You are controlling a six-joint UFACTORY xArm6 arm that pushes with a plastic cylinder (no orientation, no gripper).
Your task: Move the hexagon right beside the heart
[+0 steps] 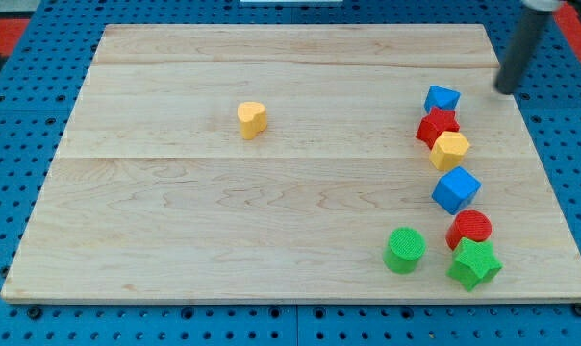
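Wooden board (271,221) | my tip (505,91) upper right, right of yellow hexagon (450,151)

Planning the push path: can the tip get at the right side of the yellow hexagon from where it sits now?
Probably yes. My tip sits up and right of the yellow hexagon, with bare board on that side; the red star and blue cube crowd it above and below.
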